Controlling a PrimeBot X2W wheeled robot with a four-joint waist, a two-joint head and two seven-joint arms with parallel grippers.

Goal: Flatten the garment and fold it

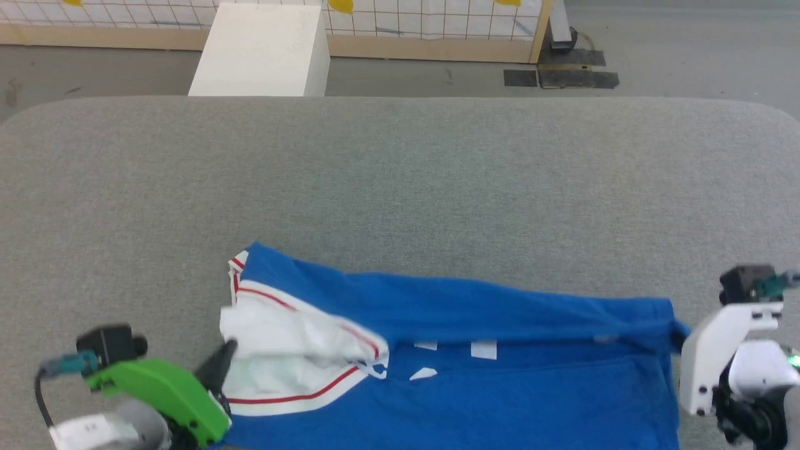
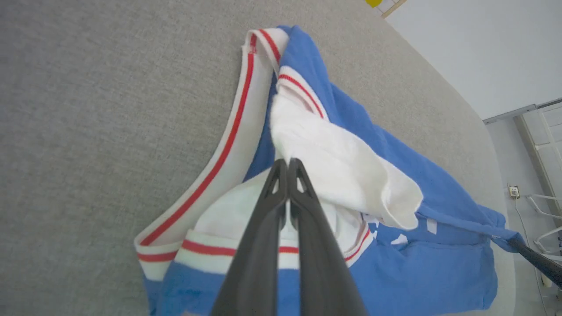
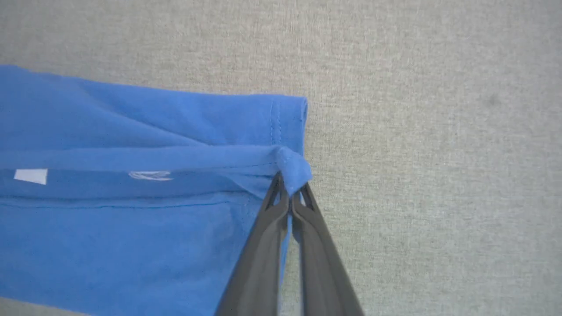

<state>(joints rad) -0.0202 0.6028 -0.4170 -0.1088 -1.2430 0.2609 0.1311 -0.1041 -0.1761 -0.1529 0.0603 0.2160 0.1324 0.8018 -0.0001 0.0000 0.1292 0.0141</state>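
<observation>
The garment (image 1: 475,350), a bright blue jersey with white sleeves and red stripes, lies folded lengthwise along the near edge of the grey table (image 1: 400,175). My left gripper (image 1: 226,351) is shut on the white sleeve at the garment's left end; in the left wrist view my left gripper (image 2: 287,164) pinches that white cloth (image 2: 333,171). My right gripper (image 3: 290,186) is shut on a bunched blue hem corner (image 3: 293,169) at the garment's (image 3: 131,175) right end. In the head view that corner (image 1: 678,330) sits beside the right wrist's white housing (image 1: 719,350).
A white box (image 1: 262,50) stands on the floor beyond the table's far edge, in front of a gridded panel with a wooden frame (image 1: 437,47). Dark mats (image 1: 572,69) lie on the floor at the far right. Bare grey tabletop spreads behind the garment.
</observation>
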